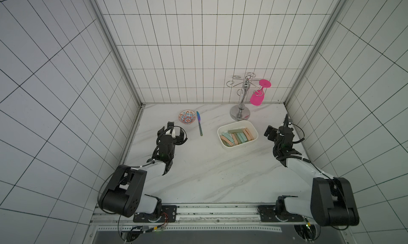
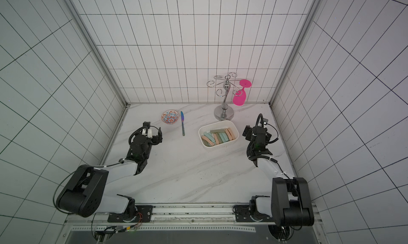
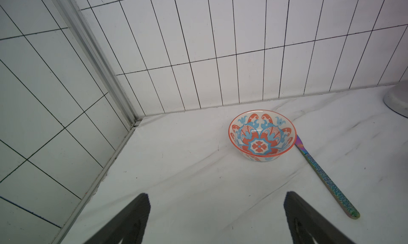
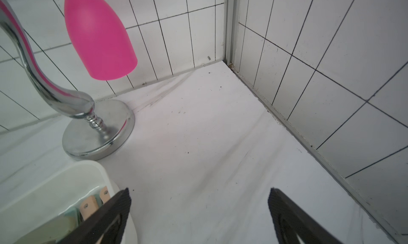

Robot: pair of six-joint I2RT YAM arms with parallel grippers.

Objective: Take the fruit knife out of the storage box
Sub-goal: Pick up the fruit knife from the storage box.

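The stand (image 4: 97,141) is seen as polished metal, the bowl (image 3: 261,135) as glossy glaze, the box (image 4: 50,183) as matt white plastic.

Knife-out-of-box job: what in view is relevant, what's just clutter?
Relevant:
- pastel fruit knives in the box
- box

Clutter:
- bowl beside the knife
- rack
- pink glass hanging on the rack
- knife, lying on the table, outside the box

Knife (image 1: 199,126) between bowl (image 1: 187,117) and box (image 1: 241,121)
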